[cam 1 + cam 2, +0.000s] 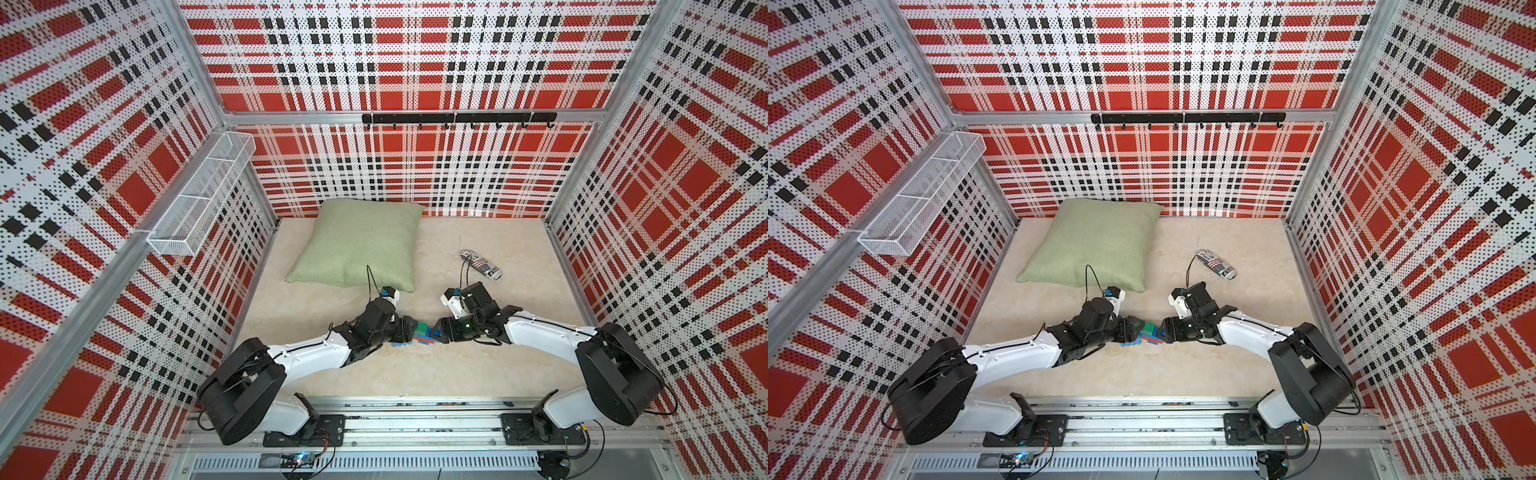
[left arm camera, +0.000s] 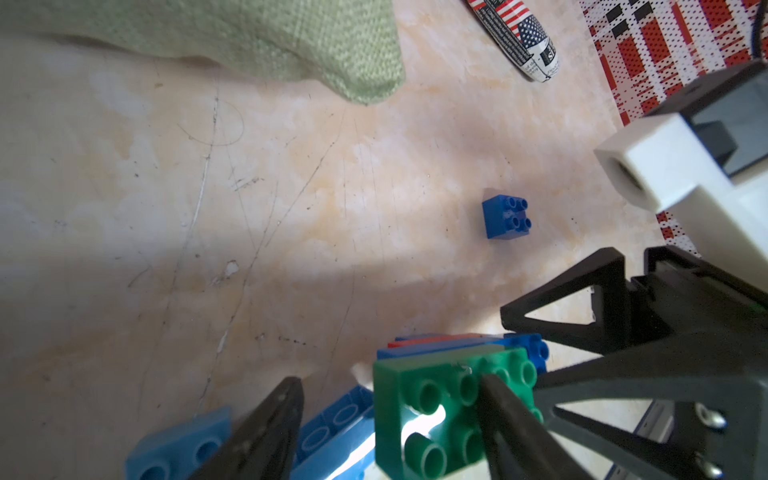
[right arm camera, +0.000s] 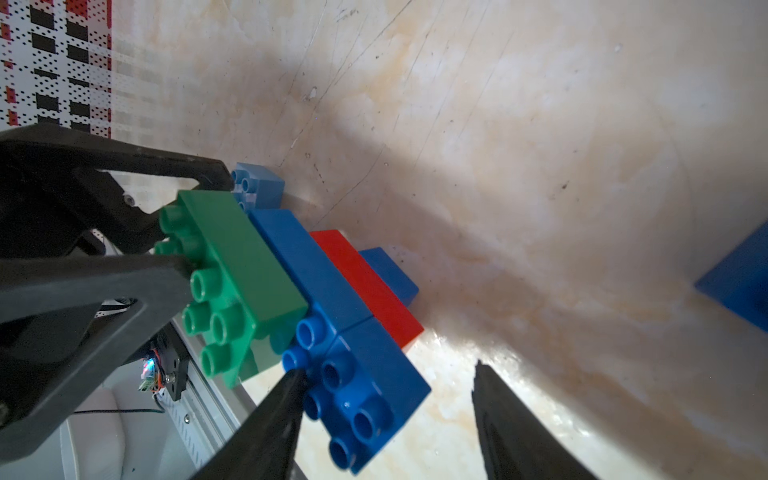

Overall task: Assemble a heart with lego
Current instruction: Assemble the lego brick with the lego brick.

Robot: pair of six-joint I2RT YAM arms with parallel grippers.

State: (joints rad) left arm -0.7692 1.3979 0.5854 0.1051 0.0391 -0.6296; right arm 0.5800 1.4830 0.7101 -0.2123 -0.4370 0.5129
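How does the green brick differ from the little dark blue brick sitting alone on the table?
Colour: the green brick is green, the lone blue brick dark blue. Size: the green brick is longer with more studs; the lone blue brick shows four. State: the green brick is joined to the heart; the lone blue brick lies apart on the table. Both are chunky studded plastic.

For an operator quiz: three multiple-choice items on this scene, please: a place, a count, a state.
1. Green square fabric pillow lies: A table's far end; B near end; C off it.
2. Red bricks in the joined plastic brick cluster: A none; B one; C three.
3. Small dark blue four-stud brick: A loose, apart from the cluster; B clipped onto it; C on the pillow.
1A, by the back wall. 2B, a single red brick shows. 3A, bare table surrounds it.
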